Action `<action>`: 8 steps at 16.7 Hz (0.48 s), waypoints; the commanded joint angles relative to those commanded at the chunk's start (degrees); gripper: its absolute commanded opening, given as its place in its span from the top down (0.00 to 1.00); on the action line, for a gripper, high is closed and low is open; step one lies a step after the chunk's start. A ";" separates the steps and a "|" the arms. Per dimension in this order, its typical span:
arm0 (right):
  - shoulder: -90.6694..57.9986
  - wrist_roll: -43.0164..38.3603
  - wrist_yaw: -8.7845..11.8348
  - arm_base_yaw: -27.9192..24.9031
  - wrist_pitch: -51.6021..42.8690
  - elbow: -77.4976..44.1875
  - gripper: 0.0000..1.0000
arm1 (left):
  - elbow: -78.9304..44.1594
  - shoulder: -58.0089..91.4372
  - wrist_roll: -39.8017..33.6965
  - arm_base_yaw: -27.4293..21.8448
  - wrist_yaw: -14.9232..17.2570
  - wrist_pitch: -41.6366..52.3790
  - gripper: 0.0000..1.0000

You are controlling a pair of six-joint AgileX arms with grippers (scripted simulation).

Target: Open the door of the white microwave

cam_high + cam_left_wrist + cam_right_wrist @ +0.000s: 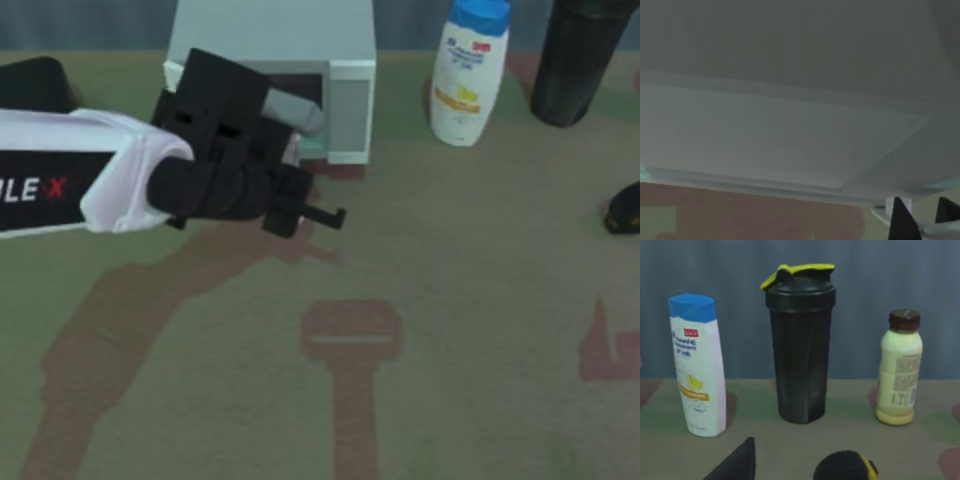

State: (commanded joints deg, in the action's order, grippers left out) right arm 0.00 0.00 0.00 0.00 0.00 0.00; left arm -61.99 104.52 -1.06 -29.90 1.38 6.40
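At the top of the top view, left of centre:
Microwave [300,45]: a white box against the back edge; its grey control strip [348,112] faces the camera on the right, and a dark cavity with a pale teal floor shows just left of that strip.
Left arm [70,170]: reaches in from the left edge and covers most of the microwave's front.
Door [775,135]: it fills the left wrist view as a pale framed panel seen at a slant; in the top view the arm hides it. I judge it partly swung out, since the cavity shows, but how far I cannot tell.
Left gripper [300,205]: sits at the lower front of the microwave, just left of centre frame. Two dark fingertips [902,222] stand apart with a small white part of the door between them; whether they clamp it I cannot tell.
Right gripper [625,208]: parked at the right edge; its fingers are not shown clearly.
Progress: opening seems begun, not finished; a wider swing is left.
Bystanders: white bottle [468,70], dark shaker [580,60], cream bottle [899,370], all right of the microwave.
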 joint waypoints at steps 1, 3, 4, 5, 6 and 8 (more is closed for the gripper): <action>0.00 0.00 0.00 0.00 0.00 0.00 0.00 | 0.30 -0.36 0.65 0.25 0.48 -0.15 1.00; 0.00 0.00 0.00 0.00 0.00 0.00 0.00 | 1.12 -0.79 1.94 0.85 1.38 -0.20 1.00; 0.00 0.00 0.00 0.00 0.00 0.00 0.00 | 1.32 -0.87 2.23 0.97 1.58 -0.19 1.00; 0.00 0.00 0.00 0.00 0.00 0.00 0.00 | 1.32 -0.87 2.24 0.97 1.58 -0.19 1.00; 0.00 0.00 0.00 0.00 0.00 0.00 0.00 | 1.32 -0.87 2.24 0.97 1.58 -0.19 1.00; 0.00 0.00 0.00 0.00 0.00 0.00 0.00 | 1.32 -0.87 2.24 0.97 1.58 -0.19 1.00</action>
State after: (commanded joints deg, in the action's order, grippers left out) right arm 0.00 0.00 0.00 0.00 0.00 0.00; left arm -60.67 103.65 1.18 -28.92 2.97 6.21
